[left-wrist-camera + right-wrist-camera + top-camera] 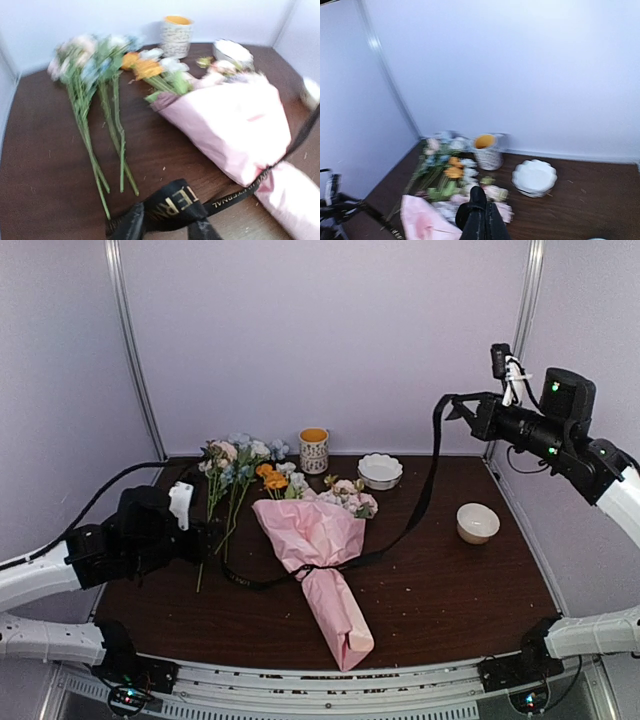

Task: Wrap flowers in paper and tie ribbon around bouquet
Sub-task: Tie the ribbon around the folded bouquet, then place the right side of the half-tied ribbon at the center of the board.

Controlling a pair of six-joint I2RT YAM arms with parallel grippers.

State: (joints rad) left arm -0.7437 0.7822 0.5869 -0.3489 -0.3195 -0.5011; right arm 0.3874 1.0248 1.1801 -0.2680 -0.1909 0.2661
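Across the middle of the bench [450, 580] lies the bouquet [315, 540], blooms toward the far side, the tail of its pink paper [340, 615] pointing near. The ribbon [425, 490] starts low at the left jaws, crosses the bundle's narrow waist and climbs steeply to the right jaws, which are closed on its end, high at the far right. Whether the left jaws pinch their end or stand clear of it, I cannot tell; the band sits bunched between them. No knot shows.

The main risk, as I judge it: with the right end held high and the left end perhaps loose, the band could slide off the waist, and the paper, held by nothing else, could spring open. A hard pull could also drag or roll the light bundle. Loose flowers [228, 480] just left of it could be swept by the left arm.

Far centre, a patterned cup [314, 450] shows yellow at its mouth; contents unclear. Right of it, a scalloped white bowl [380, 471] looks empty. Nearer right stands a small round bowl [478, 523]; filled or capped, I cannot tell.
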